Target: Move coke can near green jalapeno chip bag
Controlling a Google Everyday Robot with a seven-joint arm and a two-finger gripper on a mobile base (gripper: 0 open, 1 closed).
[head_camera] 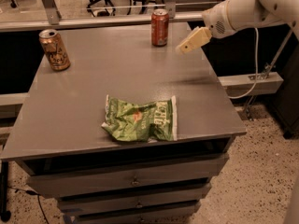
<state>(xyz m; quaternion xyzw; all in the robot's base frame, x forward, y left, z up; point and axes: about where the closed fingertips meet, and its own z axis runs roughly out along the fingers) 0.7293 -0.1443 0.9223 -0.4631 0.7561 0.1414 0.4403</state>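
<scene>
Coke can (160, 27) stands upright near the far edge of the grey table (93, 87), a little right of the middle. Sweeping from the left, a golden-brown can (54, 49) stands upright at the far left corner, well apart from everything else. Toward the near edge, about the middle, the green jalapeno chip bag (140, 120) lies flat and crumpled. It is well apart from the red can, which sits behind it and slightly to its right. Just right of that can, my gripper (184, 45) hangs in the air over the table's far right part. It is angled down and leftward toward the can, near it but not touching. Whether my gripper is released or clenched I cannot tell. My white arm (243, 10) reaches in from the upper right. Under the tabletop sit drawers (135, 181).
</scene>
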